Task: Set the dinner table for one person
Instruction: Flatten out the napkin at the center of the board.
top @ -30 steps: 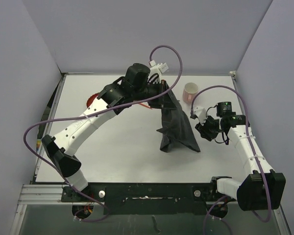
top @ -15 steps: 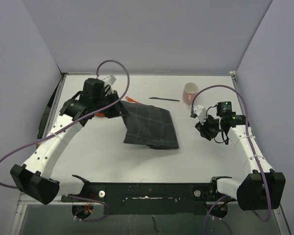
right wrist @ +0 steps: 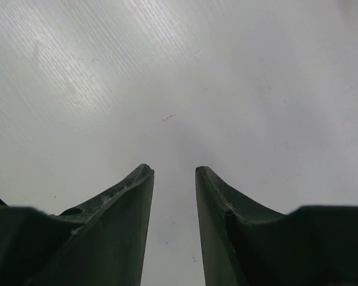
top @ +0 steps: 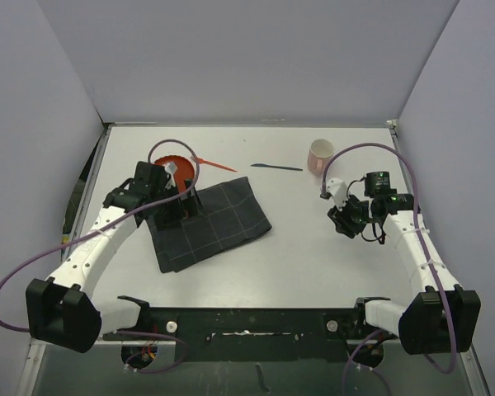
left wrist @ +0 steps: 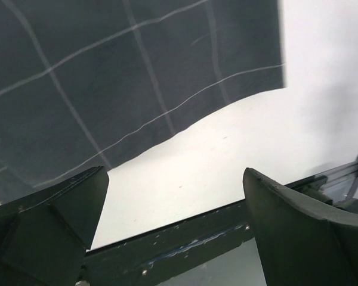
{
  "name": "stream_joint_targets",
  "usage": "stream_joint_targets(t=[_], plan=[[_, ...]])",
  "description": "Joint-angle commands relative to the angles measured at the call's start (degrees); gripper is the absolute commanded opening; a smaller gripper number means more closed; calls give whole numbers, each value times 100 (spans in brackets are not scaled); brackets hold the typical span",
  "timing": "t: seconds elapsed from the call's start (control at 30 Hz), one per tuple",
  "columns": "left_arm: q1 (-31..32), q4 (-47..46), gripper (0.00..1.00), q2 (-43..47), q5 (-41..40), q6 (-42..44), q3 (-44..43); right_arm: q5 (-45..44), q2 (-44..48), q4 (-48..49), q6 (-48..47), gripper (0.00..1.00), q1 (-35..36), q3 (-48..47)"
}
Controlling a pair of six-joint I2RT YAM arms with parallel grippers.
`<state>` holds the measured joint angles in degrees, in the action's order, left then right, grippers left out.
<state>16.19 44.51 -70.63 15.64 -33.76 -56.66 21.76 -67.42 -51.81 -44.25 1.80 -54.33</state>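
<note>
Jaws of your left gripper stand wide apart with nothing between them, well above the left part of the dark grid-lined cloth mat. The mat lies spread flat and skewed, left of centre on the white dinner table that runs under both arms. Your right gripper shows a narrow gap between its fingers, nothing in it, above bare tabletop on the right, well apart from the mat. Beyond the mat, toward the far edge, you have an orange plate partly hidden by the left arm, an orange utensil just beside it, a slim dark utensil and a pale pink cup.
</note>
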Motion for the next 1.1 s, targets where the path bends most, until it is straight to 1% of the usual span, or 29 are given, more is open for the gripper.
stream_joint_targets(t=[0.0,0.07,0.1,0.13,0.2,0.27,0.3,0.33,0.37,0.4,0.47,0.5,0.57,0.6,0.7,0.87,1.07], plan=[[34,-506,98,76,340,82,-827,400,-22,42,89,36,100,23],[107,-484,98,88,369,63,-1078,289,-65,208,180,35,308,29],[144,-456,98,95,355,86,-1230,249,-93,301,245,33,409,-21],[188,-408,98,97,318,130,-1375,191,-133,421,355,26,554,-101],[270,-254,98,65,127,336,-1638,55,-273,744,702,5,850,-360],[283,-56,98,20,-133,515,-1762,-51,-577,1053,1107,4,1198,-713],[275,33,98,-14,-211,567,-1793,-124,-801,1131,1283,4,1511,-934],[272,80,98,-36,-233,593,-1815,-219,-1088,1183,1399,5,1722,-1192],[279,79,98,-43,-229,589,-1821,-267,-1361,1246,1543,10,1878,-1446],[294,49,98,-30,-197,561,-1815,-224,-1641,1358,1719,19,1949,-1655],[313,1,98,5,-178,493,-1787,74,-2105,1624,2164,31,1934,-2010],[317,12,98,39,-195,486,-1787,213,-2295,1757,2378,40,1874,-2120],[319,41,98,123,-266,485,-1795,649,-2688,1723,2524,48,1771,-2458],[322,64,98,155,-293,485,-1802,859,-2970,1632,2515,51,1758,-2603],[310,186,98,209,-392,484,-1813,1117,-3455,1569,2460,48,1797,-2871],[320,185,98,329,-396,356,-1654,1461,-4158,1422,2626,48,1841,-3391],[330,176,98,534,-417,307,-1476,1382,-4382,1358,2581,48,2206,-3499]])
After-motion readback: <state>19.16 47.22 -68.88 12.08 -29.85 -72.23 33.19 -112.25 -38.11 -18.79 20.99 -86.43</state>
